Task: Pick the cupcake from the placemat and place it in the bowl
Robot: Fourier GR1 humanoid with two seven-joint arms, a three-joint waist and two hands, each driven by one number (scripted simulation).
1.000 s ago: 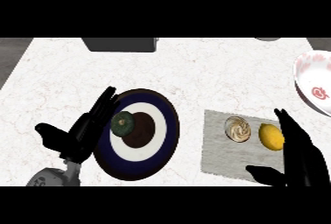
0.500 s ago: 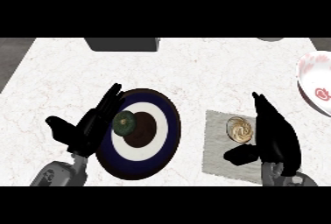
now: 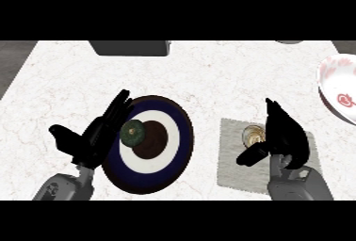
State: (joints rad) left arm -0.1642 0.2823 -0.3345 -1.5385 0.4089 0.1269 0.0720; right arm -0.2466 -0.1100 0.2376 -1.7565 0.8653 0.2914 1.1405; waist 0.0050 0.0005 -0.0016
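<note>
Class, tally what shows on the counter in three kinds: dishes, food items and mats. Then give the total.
Dishes: 2 (plate, bowl)
Food items: 2 (cupcake, green round item)
Mats: 1 (placemat)
Total: 5

Even, diffuse light covers the pale marbled counter (image 3: 208, 70), which reads bright from edge to edge. The direction of the source cannot be told. The left hand (image 3: 94, 139) and the right hand (image 3: 285, 136) appear as near-flat black silhouettes, with little shading to model them. The plate (image 3: 182, 136) keeps its dark blue ring and white band distinct, with no hard glare on either. The bowl (image 3: 337, 84), cut by the view's right edge, is the brightest surface. The placemat (image 3: 233, 160) sits at mid grey, and any shadow at its borders is faint at most.
</note>
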